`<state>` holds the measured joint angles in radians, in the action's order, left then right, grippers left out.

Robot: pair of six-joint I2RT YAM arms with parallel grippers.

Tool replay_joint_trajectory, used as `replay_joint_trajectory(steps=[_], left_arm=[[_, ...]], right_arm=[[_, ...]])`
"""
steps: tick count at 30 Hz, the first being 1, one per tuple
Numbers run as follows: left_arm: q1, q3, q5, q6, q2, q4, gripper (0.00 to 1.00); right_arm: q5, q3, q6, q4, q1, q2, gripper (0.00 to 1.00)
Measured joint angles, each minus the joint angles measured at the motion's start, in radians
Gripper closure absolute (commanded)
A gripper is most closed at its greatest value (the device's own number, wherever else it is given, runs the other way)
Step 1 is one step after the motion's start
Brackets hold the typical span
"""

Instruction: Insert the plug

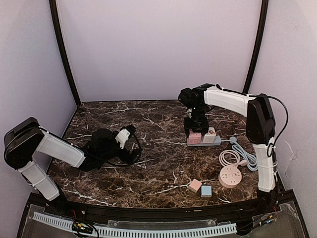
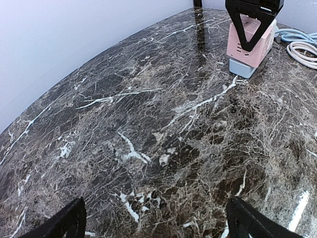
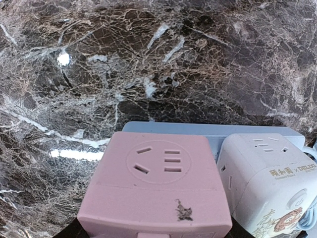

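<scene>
Plug [image 3: 156, 183], a pink cube, sits on blue strip [image 3: 198, 130] at the table's [image 1: 148, 168] right side, just beside white cube [image 3: 262, 173]. Right gripper [image 1: 194, 130] is clamped on it. Left gripper [image 2: 156, 214] sits low over the table, fingers apart.

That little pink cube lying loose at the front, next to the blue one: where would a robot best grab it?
Probably from straight above, pinching two opposite flat sides of the pink cube, the pair not facing the blue cube close beside it. Its boxy shape offers parallel faces, and nothing overhangs it.
</scene>
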<state>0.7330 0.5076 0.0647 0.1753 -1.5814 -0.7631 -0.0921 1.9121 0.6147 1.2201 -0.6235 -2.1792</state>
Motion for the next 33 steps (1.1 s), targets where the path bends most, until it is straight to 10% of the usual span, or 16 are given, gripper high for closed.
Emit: replay_joint_trajectory(steps=[33], left_arm=[[-0.006, 0.0, -0.004, 0.0, -0.017, -0.014, 0.01]], right_arm=[[0.045, -0.058, -0.055, -0.074, 0.001, 0.021, 1.0]])
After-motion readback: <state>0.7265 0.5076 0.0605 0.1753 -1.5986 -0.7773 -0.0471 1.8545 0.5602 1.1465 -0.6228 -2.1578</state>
